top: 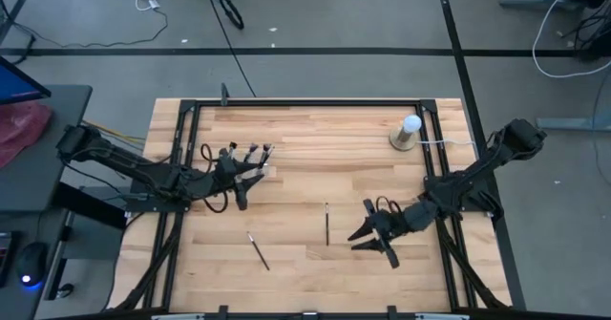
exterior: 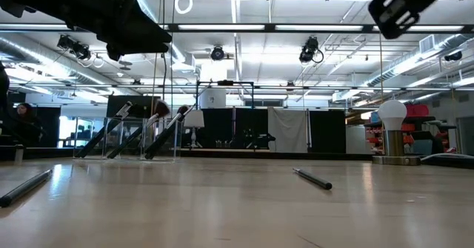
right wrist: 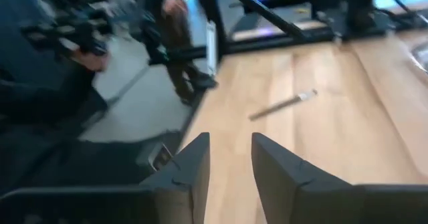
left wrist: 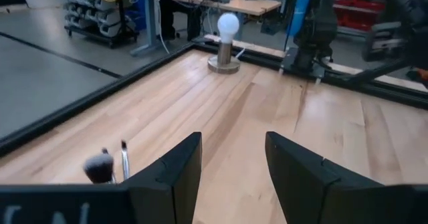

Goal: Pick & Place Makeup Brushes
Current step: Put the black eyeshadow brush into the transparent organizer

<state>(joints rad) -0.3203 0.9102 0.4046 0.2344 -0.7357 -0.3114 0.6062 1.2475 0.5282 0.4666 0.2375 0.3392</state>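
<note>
Several makeup brushes [top: 250,156] stand tilted in a clear holder [exterior: 141,138] at the table's far left. Their tufts [left wrist: 100,167] show beside my left gripper's own fingers. My left gripper [top: 239,182] hovers just near of the holder, open [left wrist: 233,164], with nothing between its fingers. One loose brush [top: 326,223] lies flat at the table's middle, another [top: 259,251] nearer the near edge. My right gripper [top: 374,236] hangs right of the middle brush, open [right wrist: 231,162] and holding nothing. A brush [right wrist: 284,103] lies ahead of it on the wood.
A white ball on a round base [top: 409,134] stands at the far right with a white cord running off the table. A black frame [top: 305,101] borders the tabletop. Two loose brushes lie between the two arms.
</note>
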